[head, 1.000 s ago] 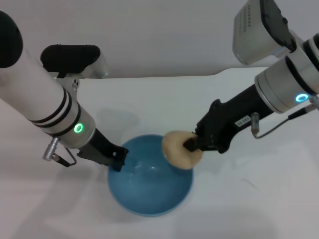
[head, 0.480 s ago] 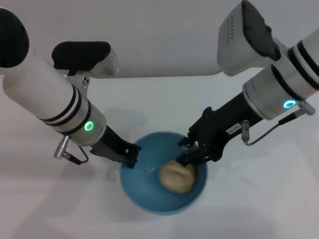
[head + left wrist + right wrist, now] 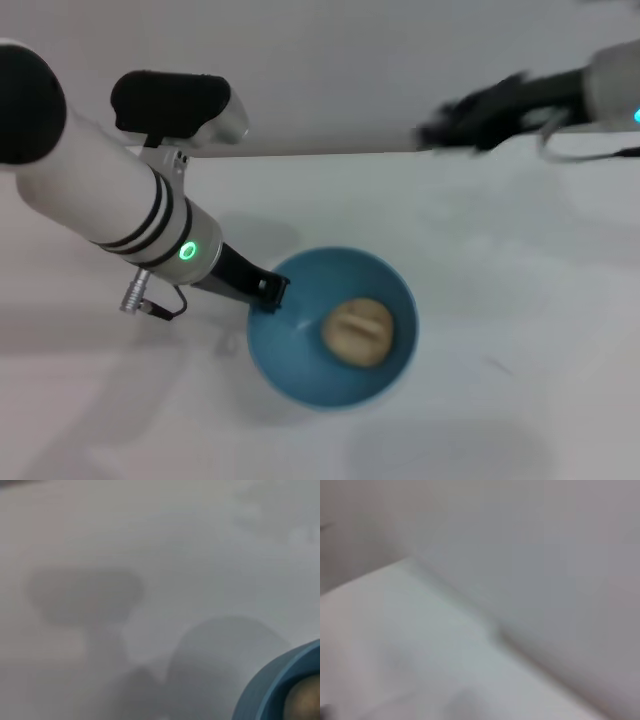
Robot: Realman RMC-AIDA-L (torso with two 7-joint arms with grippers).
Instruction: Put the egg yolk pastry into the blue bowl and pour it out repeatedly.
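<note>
The small round pale tan egg yolk pastry (image 3: 356, 331) sits inside the glossy sky-blue bowl (image 3: 300, 370), resting on the bowl's floor a little right of centre, its dimpled top facing up. The bowl stands on the white table (image 3: 520, 300), near the front and roughly in the middle. The left claw (image 3: 270, 291) is clamped on the bowl's left rim, its black fingers pinching the edge, the white arm with its green light reaching in from the far left. In the left wrist view a slice of the blue bowl (image 3: 272, 687) and the pastry (image 3: 305, 702) peeks in at one corner. The right claw (image 3: 440, 127) is up at the far right, well apart from the bowl, a dark blur, and I cannot tell whether it is wide or narrow.
</note>
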